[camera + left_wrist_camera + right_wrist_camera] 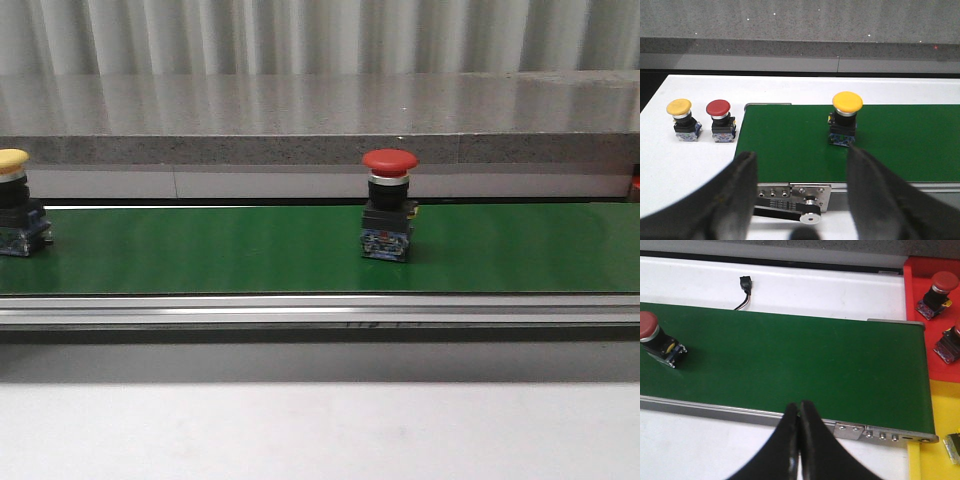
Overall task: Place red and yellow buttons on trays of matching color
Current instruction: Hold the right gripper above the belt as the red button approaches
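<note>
Front view: green conveyor belt [250, 250] runs across the frame. Red button [389, 205] stands upright just right of centre; yellow button [15, 203] stands at the 9 o'clock edge, partly cut off. Both sit on their contact blocks, caps up, so judged easy to grip from above or the side. No gripper or tray visible here.

Left wrist view: the yellow button [846, 119] stands on the belt at about 3 o'clock from frame centre. Off the belt end, on the white table [685, 165], 2 spare buttons wait side by side: spare yellow button [683, 119] and spare red button [721, 120], near 10 o'clock. Left gripper [800, 192] has its fingers spread wide, holding nothing, touching nothing.

Right wrist view: the red button [656, 337] sits at 9 o'clock on the belt. Red tray [920, 295] at 2 o'clock already holds 2 red buttons [936, 294]; yellow tray [942, 430] lies at 4 o'clock, beyond the belt end. Right gripper [799, 435] fingers pressed together, empty.
</note>
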